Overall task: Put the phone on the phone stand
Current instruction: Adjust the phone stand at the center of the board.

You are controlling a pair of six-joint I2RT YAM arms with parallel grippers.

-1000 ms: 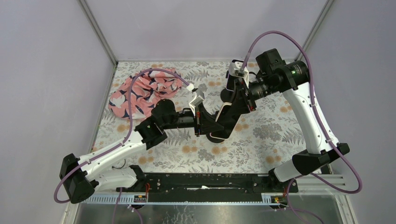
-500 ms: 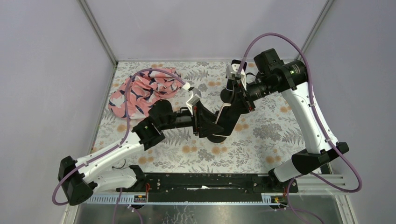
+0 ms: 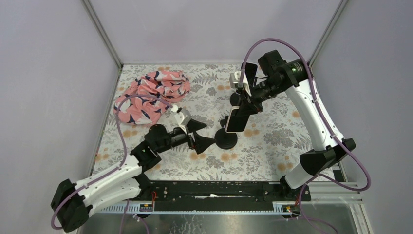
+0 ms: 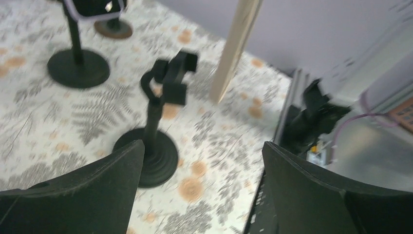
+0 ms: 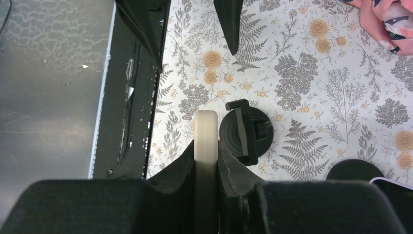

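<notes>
Though the phone (image 3: 236, 119) is up in the air, it is not on the phone stand (image 3: 227, 140) yet. The right claw (image 5: 205, 150) is squeezing it tight. It hangs slanted over the table (image 3: 272, 141), just above the stand's round black foot. In the top view the phone covers most of the stand's pole and clip, but part of the clip shows just left of it.

The right wrist view looks straight down the phone's thin, pale edge — its screen cannot be seen. The stand's clip sits just beside that edge.

The left claw (image 3: 208, 134) is spread wide with nothing in it. It is well above the table, just left of the stand. Its own camera is blurry — the stand looks fuzzy there, and the phone is only a pale strip with its top cut off. A second stand (image 4: 78, 68) sits farther back, its top cut off too. A pink cloth (image 3: 151, 95) lies crumpled well apart, near the far left corner.
</notes>
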